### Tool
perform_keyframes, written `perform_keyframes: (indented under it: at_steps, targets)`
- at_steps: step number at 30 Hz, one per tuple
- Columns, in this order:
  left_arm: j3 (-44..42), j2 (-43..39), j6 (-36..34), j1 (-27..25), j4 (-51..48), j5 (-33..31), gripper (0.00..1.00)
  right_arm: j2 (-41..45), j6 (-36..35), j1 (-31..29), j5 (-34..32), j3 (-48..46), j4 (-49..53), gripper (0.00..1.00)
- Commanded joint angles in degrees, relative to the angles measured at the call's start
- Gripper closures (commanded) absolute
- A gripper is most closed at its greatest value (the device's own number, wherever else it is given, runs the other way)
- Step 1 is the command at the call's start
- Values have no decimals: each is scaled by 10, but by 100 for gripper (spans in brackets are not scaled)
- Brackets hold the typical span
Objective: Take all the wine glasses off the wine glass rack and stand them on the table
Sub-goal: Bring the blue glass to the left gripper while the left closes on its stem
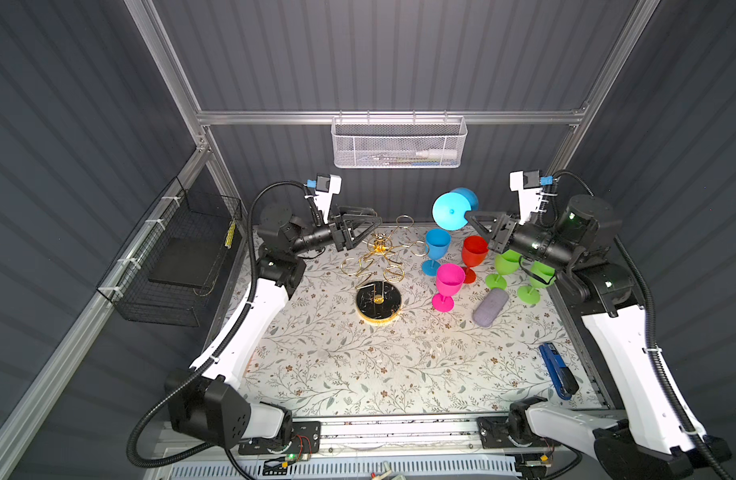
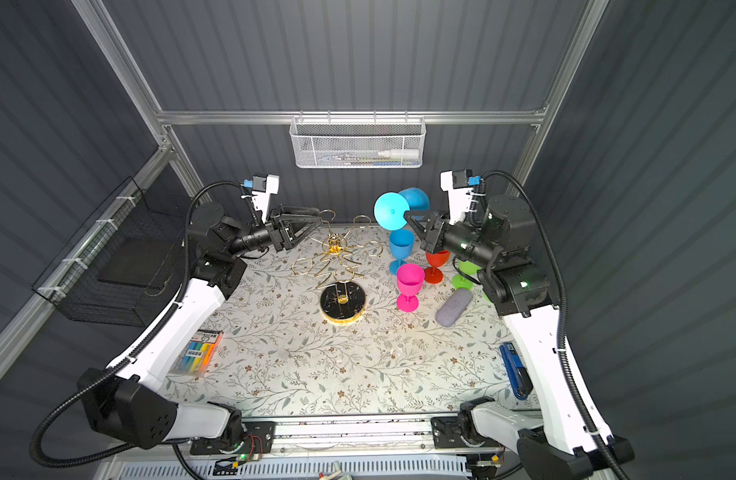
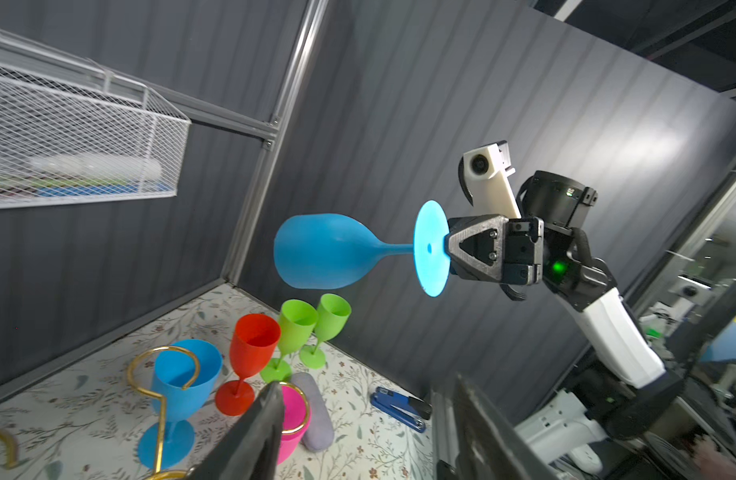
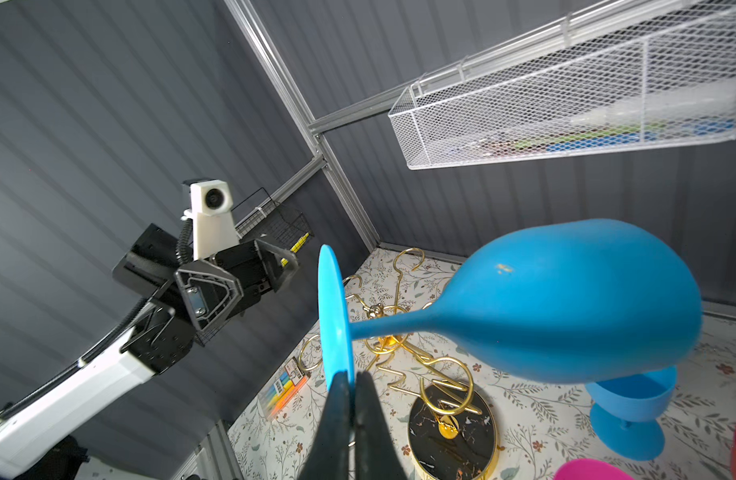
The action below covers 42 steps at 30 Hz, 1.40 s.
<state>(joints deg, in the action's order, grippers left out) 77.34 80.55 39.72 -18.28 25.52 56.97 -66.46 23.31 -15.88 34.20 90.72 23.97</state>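
Wine glass (image 3: 316,257) off the wine glass rack (image 1: 379,301) and up in the air, blue, lying sideways, pinched by the edge of its round foot in the right gripper (image 3: 447,249). Jaws clamped tight on that foot disc, stem and bowl sticking out sideways from the fingers (image 4: 333,419), bowl end toward the back wall in both top views. Lower down than that gripper, a bunch of upright plastic goblets on the flowery table cover (image 1: 337,365): smaller blue goblet (image 1: 436,245) pretty much right underneath, red goblet (image 1: 474,251) beside it, pink goblet (image 1: 449,282) a bit nearer the front, two green goblets (image 1: 505,264) partly hidden behind the arm. Grey pouch (image 1: 490,307) lying flat near the pink one, also well below the gripper. Left gripper (image 1: 376,218) facing the right one from across the rack, jaws standing apart, holding nothing as far as visible, hovering well above the gold loops. Fingertips (image 1: 374,212) well clear of the hooked arms of the rack, not touching. Rack itself sitting between the two grippers and lower than both, gold wire arms fanned out from the middle post, round black marbled base flat on the cover.
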Motion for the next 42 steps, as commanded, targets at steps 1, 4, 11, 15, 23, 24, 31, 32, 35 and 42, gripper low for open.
perform_keyframes:
  at_steps: [1, 4, 11, 15, 23, 24, 31, 32, 35, 42]
  targets:
    - [21, 14, 109, -5, 124, 78, 34, -2, -32, -20, 14, 25, 6, 100]
    - [22, 31, 162, -16, 187, 90, 34, -16, -36, -47, 13, 35, 6, 100]
    - [26, 39, 168, -34, 193, 96, 34, -53, -51, -109, -18, 63, 13, 100]
    - [26, 39, 160, -44, 184, 102, 36, -75, -61, -135, -38, 83, 23, 100]
    - [26, 44, 151, -54, 159, 111, 46, -104, -67, -163, -57, 106, 27, 100]
    - [26, 44, 150, -54, 158, 111, 48, -105, -68, -166, -60, 108, 29, 100]
    - [31, 45, 152, -55, 151, 107, 81, -107, -76, -178, -72, 105, 36, 100]
    - [32, 45, 152, -55, 150, 107, 86, -107, -76, -179, -71, 103, 38, 100]
    - [31, 47, 156, -55, 149, 104, 93, -107, -77, -184, -70, 102, 44, 100]
    - [66, 47, 198, -55, 102, 81, 100, -59, -92, -184, -111, 62, 41, 76]
